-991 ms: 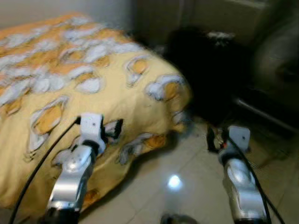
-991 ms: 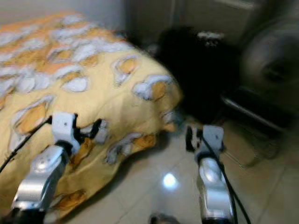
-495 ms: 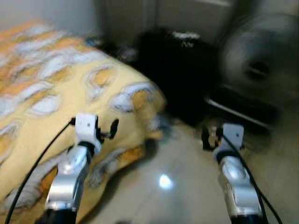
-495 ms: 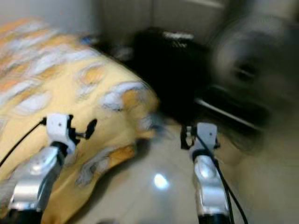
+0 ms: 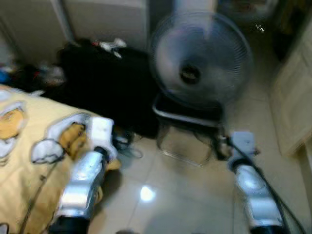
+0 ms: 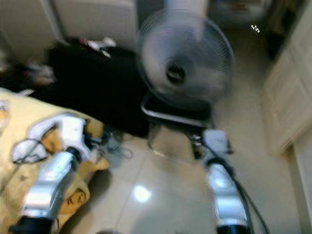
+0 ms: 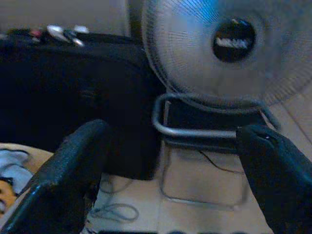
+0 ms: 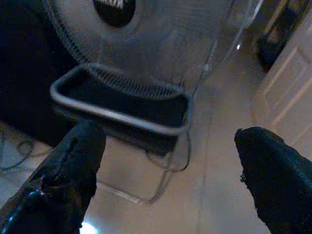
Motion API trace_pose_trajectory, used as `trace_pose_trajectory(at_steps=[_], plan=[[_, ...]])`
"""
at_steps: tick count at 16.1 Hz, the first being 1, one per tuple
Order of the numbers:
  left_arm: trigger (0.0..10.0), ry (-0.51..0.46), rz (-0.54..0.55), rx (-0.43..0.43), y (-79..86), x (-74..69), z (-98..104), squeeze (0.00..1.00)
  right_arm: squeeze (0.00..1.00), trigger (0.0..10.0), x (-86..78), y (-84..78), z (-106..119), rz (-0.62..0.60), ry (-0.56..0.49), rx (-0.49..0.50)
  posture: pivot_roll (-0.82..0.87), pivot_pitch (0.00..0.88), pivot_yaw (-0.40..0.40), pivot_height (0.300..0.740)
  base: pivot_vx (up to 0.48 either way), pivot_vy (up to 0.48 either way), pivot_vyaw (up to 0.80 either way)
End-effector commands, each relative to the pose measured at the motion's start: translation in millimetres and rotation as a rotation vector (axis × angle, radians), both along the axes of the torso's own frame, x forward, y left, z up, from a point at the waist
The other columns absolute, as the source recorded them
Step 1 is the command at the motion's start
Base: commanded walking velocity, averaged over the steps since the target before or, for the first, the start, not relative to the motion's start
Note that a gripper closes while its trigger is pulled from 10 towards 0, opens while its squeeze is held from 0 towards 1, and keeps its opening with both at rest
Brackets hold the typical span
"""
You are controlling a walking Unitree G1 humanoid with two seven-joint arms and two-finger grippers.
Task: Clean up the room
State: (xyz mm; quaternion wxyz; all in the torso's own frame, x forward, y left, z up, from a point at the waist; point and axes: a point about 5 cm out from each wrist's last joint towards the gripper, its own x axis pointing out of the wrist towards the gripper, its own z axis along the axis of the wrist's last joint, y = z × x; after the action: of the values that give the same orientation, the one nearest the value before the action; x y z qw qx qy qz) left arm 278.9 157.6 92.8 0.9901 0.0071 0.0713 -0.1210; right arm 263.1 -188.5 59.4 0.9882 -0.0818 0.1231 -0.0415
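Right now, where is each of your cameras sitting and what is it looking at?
Left and right eye views: on my head, looking down at the fan, black case, yellow bedspread and both silver arms.
Left wrist view: on my left wrist, looking along the open left end effector at fan and case.
Right wrist view: on my right wrist, looking along the open right end effector at the fan's base.
Shared: all see the fan.

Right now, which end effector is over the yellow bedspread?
The left end effector, at the yellow patterned bedspread's corner beside the black case. The right end effector is over bare tile before the grey floor fan.
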Motion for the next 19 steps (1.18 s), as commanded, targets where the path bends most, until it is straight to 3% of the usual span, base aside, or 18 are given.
trace_pose_trajectory(at_steps=[1,10,15,19], plan=[[10.0,-0.009,0.044,0.021,14.2,0.3,2.2,0.00,0.00,10.0,4.0,17.4,5.7,0.071,-0.025,0.015,0.02,0.000,0.023,0.740,0.360,0.000,0.80],[10.0,-0.007,0.038,0.032,13.5,3.8,1.5,0.00,0.00,10.0,-2.4,10.3,-9.0,-0.032,0.038,0.109,0.02,0.000,0.031,0.740,0.359,0.000,0.09],[10.0,-0.003,0.021,0.036,10.9,6.3,-0.9,0.00,0.00,10.0,-7.4,10.9,-19.2,-0.028,0.089,0.117,0.01,0.000,0.033,0.740,0.350,0.000,-0.80],[10.0,0.040,-0.036,0.041,4.7,3.4,-12.9,0.00,0.00,10.0,-11.3,6.6,-18.3,-0.021,0.090,0.075,-0.05,0.000,0.071,0.740,0.326,0.000,0.00]])
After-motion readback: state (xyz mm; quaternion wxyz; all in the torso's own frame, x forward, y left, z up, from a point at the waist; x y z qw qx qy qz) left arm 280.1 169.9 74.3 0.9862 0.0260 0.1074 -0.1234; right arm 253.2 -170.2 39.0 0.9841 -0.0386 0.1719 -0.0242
